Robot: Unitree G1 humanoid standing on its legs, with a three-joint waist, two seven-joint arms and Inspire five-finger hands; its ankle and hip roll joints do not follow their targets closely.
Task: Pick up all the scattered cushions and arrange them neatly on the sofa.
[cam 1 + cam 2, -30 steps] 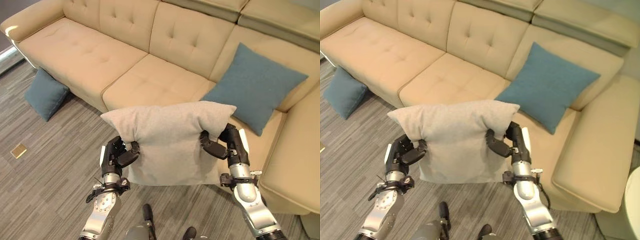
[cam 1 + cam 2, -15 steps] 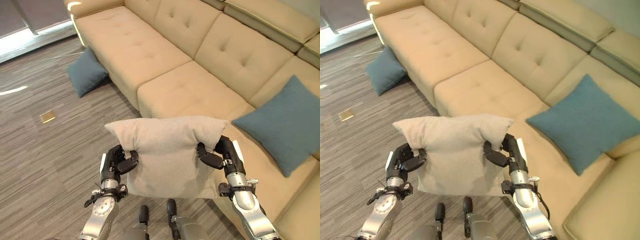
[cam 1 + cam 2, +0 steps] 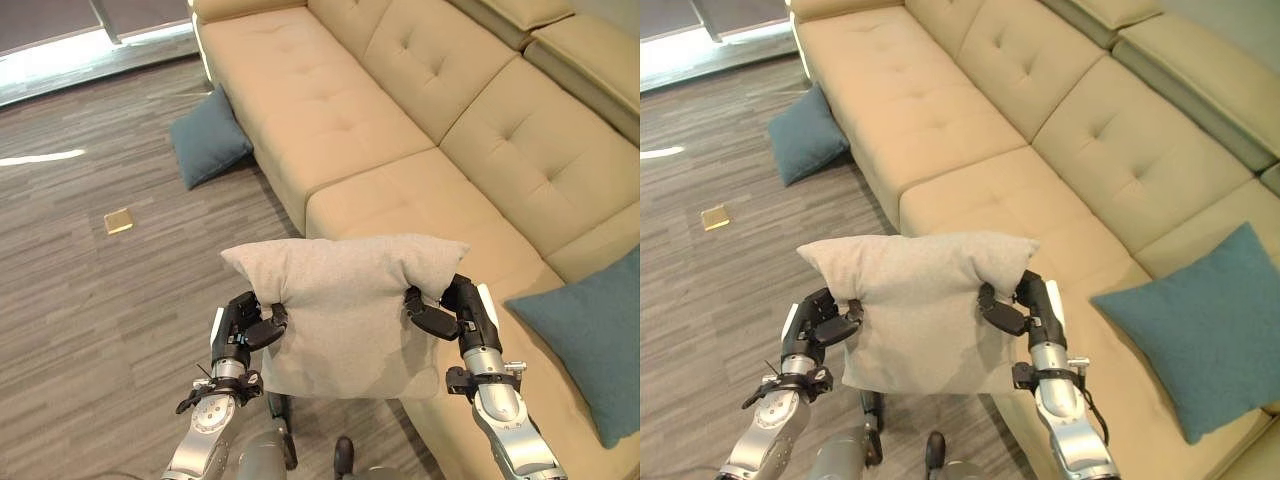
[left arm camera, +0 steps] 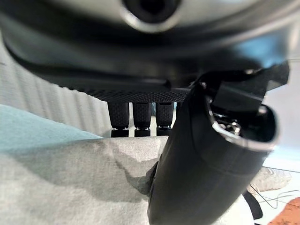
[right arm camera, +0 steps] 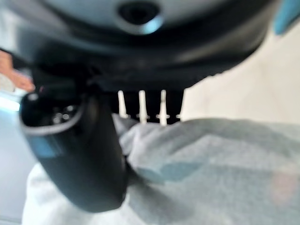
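Pinching the left edge of a light grey cushion (image 3: 345, 310) between thumb and curled fingers, the left hand (image 3: 243, 325) holds that side up, and its wrist view shows the thumb pressed into the fabric with the fingers (image 4: 135, 119) behind it. The right hand (image 3: 452, 310) grips the opposite edge the same way, its thumb dug into the cloth and its fingers folded round the back. Between the two hands the cushion hangs in the air, its upper edge bulging above both grips and its lower part drooping over the near floor, just in front of the sofa's seat edge. The beige sofa (image 3: 400, 120) runs from the far left to the near right, with tufted seats and backrests. A teal cushion (image 3: 1195, 340) leans on the seat at the near right, well apart from the held one. Another teal cushion (image 3: 210, 148) rests on the grey wood-look floor (image 3: 90, 300) against the sofa's far left front. A small tan square (image 3: 118, 221) lies on the floor to the left.
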